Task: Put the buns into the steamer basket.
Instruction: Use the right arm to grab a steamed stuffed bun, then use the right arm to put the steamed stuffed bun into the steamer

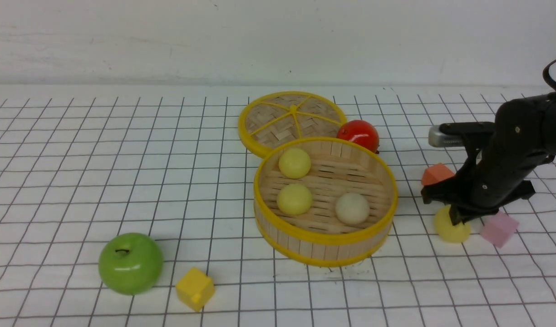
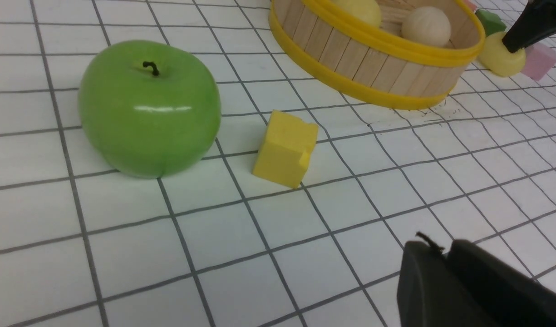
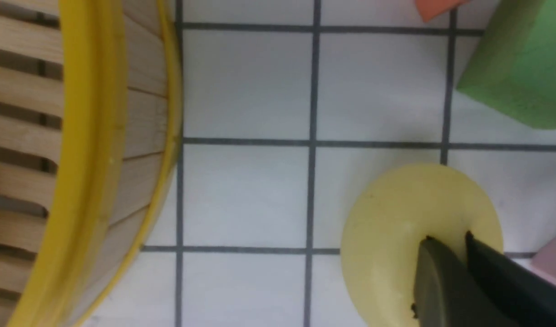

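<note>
Yellow cube lay by the near edge of the worktop, while toward its right edge the right gripper sat pressed together atop the last bun (outside the steamer basket, near its wall), so a sound lift likely needed jaws reopened to straddle it.

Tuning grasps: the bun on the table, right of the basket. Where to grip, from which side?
Probably straight from above, across the widest part of the last bun, low on its dome: the top is rounded, and the pink cube crowds one side.
</note>
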